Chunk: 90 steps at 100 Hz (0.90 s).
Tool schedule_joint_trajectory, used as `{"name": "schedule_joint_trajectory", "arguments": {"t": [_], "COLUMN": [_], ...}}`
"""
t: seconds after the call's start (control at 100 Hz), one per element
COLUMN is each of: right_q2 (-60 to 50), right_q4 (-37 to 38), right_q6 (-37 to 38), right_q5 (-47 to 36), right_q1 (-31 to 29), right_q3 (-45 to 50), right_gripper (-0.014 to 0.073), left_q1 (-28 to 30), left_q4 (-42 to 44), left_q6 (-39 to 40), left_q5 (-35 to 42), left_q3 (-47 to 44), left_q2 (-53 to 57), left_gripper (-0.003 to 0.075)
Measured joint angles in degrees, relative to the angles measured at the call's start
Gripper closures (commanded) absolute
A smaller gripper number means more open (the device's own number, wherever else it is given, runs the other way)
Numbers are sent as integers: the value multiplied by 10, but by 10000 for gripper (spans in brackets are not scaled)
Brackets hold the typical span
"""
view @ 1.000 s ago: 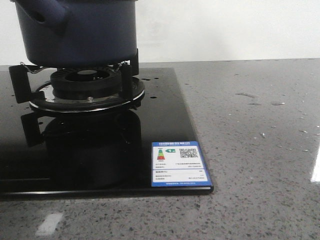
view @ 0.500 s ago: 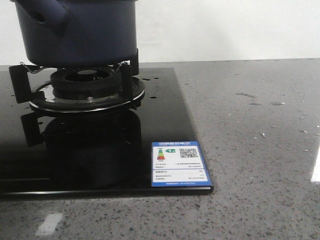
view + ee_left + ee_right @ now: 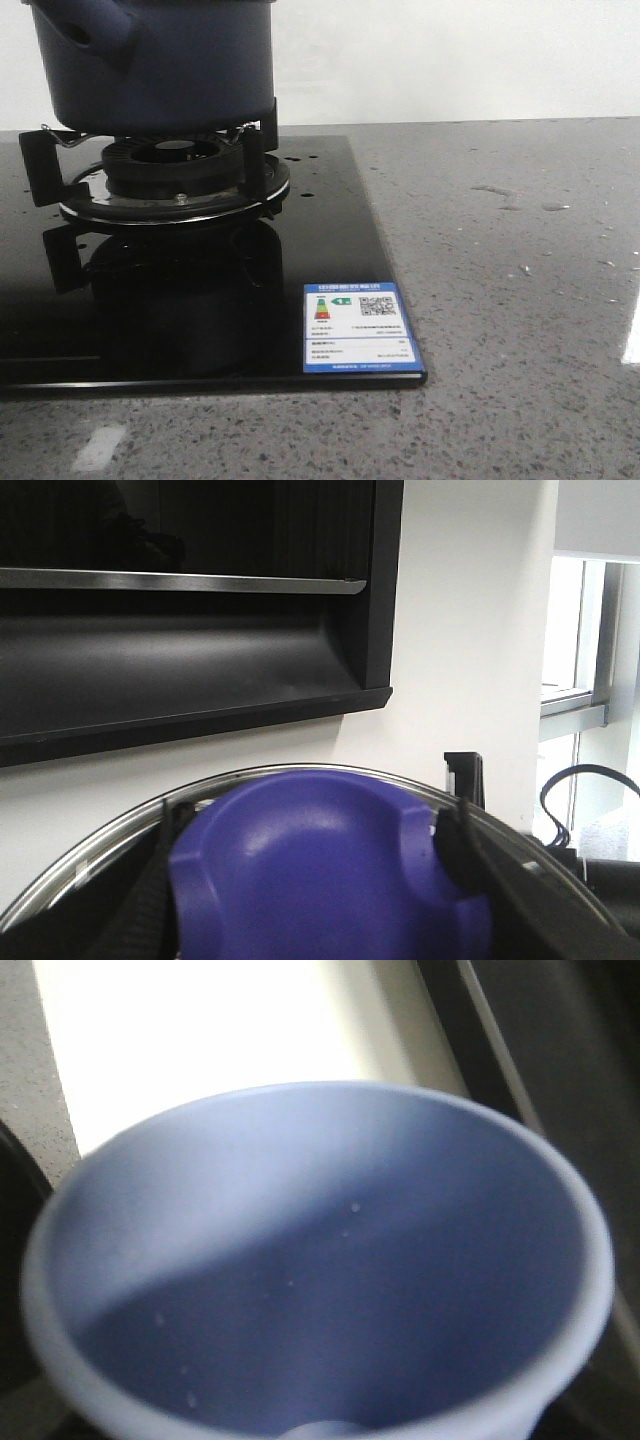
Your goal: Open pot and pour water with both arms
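Front view showed the glossy black glass cooktop [image 3: 330, 230] filling the left half of the frame on the speckled grey stone counter [image 3: 520, 260]. At upper left the large dark navy-blue round pot [image 3: 170, 70] sat on the black burner grate [image 3: 170, 175].

Left wrist view showed the left gripper [image 3: 320, 900] apparently clenched on the purple knob [image 3: 320, 870] of a steel-rimmed lid [image 3: 110, 830].

Right wrist view was filled by a light blue cup [image 3: 320, 1280]; whether the right claw gripped it I could not tell.

Risks, by my judgement: the lid could swing loose, or a blind pour could miss the pot and wet the burner.
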<state>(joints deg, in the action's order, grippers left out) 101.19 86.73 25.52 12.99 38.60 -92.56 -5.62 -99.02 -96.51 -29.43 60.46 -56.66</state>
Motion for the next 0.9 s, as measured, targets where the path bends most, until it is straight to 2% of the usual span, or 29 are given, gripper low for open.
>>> {"name": "schedule_joint_trajectory", "arguments": {"t": [0.26, 0.4, 0.53, 0.69, 0.9], "right_q2": [-38, -93, -160, -249, -322], "right_q4": [-129, -205, -228, -232, -229], "right_q6": [87, 122, 167, 246, 286], "right_q5": [75, 120, 129, 53, -172], "right_q1": [-28, -74, -129, -193, -276], "right_q3": [1, 18, 90, 248, 478], "right_gripper": [338, 338, 338, 338, 338], "left_q1": [-4, -7, -7, -7, -7], "left_q4": [0, 5, 6, 6, 14], "left_q6": [0, 0, 0, 0, 0], "left_q5": [0, 0, 0, 0, -2], "left_q3": [0, 0, 0, 0, 0], "left_q2": [0, 0, 0, 0, 0], "left_gripper": [437, 437, 437, 437, 437]}}
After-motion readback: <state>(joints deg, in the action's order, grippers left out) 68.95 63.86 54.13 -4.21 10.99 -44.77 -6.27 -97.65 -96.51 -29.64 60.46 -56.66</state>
